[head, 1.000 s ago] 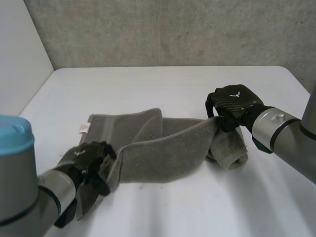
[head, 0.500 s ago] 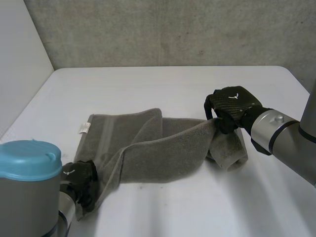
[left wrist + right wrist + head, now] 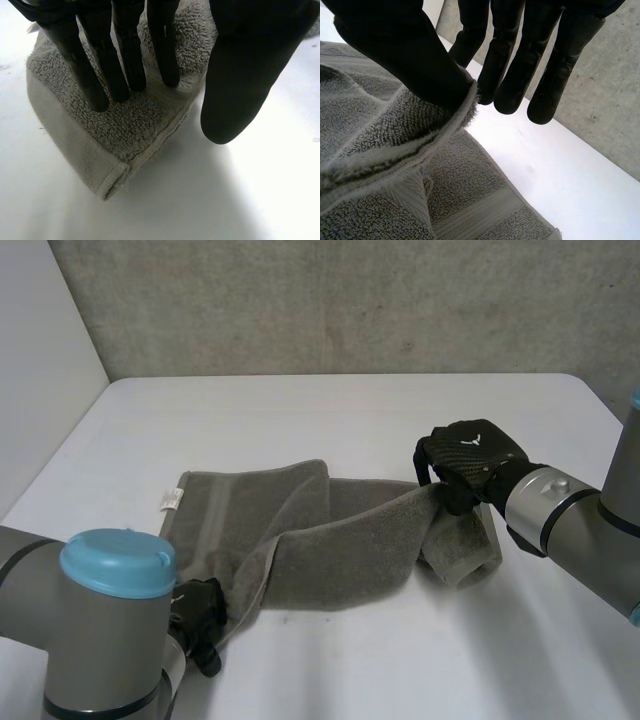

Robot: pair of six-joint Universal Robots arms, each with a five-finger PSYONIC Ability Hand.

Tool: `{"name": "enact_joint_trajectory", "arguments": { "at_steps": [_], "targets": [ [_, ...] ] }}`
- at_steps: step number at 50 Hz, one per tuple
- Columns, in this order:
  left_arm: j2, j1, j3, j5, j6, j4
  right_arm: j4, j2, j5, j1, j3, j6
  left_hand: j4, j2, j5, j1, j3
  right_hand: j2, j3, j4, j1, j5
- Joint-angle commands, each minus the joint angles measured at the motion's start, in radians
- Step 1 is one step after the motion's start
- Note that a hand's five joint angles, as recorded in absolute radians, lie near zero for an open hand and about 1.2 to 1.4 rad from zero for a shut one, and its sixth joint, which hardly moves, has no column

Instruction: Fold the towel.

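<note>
White desk (image 3: 350, 410), concrete wall (image 3: 350, 310): the towel (image 3: 340, 540) lies rumpled mid-desk, our right hand (image 3: 465, 452) pinching its raised end, our left hand (image 3: 131, 55) flat-fingered on the near corner, thumb clear. We'd tuck that thumb under first, then lift both ends level.

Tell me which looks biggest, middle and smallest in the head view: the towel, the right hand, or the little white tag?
1. towel
2. right hand
3. white tag
The differences are plain, so nearness to the camera does not change this order.
</note>
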Motion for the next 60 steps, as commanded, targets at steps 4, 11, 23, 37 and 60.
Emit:
{"name": "enact_joint_trajectory", "arguments": {
  "at_steps": [4, 11, 23, 37, 60],
  "targets": [
    [-0.041, 0.001, 0.010, -0.009, 0.010, 0.094, -0.001, 0.007, 0.000, 0.000, 0.000, -0.001, 0.271, 0.272, 0.276, 0.270, 0.272, 0.182, 0.181, 0.179, 0.003, 0.184],
    [-0.032, 0.011, 0.025, -0.014, 0.020, 0.151, -0.002, 0.007, 0.000, 0.000, 0.000, -0.001, 0.764, 0.765, 0.769, 0.763, 0.765, 0.182, 0.181, 0.179, 0.003, 0.184],
    [0.072, 0.162, 0.110, 0.031, 0.111, 0.176, 0.004, 0.001, 0.000, -0.011, -0.022, -0.003, 0.764, 0.765, 0.769, 0.763, 0.765, 0.182, 0.181, 0.179, 0.003, 0.184],
    [0.318, 0.358, 0.198, 0.320, 0.628, -0.021, 0.283, -0.136, -0.010, -0.118, -0.149, -0.220, 0.764, 0.765, 0.769, 0.763, 0.765, 0.182, 0.181, 0.179, 0.003, 0.184],
    [-0.098, 0.364, 0.465, 0.360, 0.643, 0.027, 0.272, 0.220, 0.079, -0.104, -0.246, -0.329, 0.764, 0.765, 0.769, 0.763, 0.765, 0.182, 0.181, 0.179, 0.003, 0.184]
  ]
}}
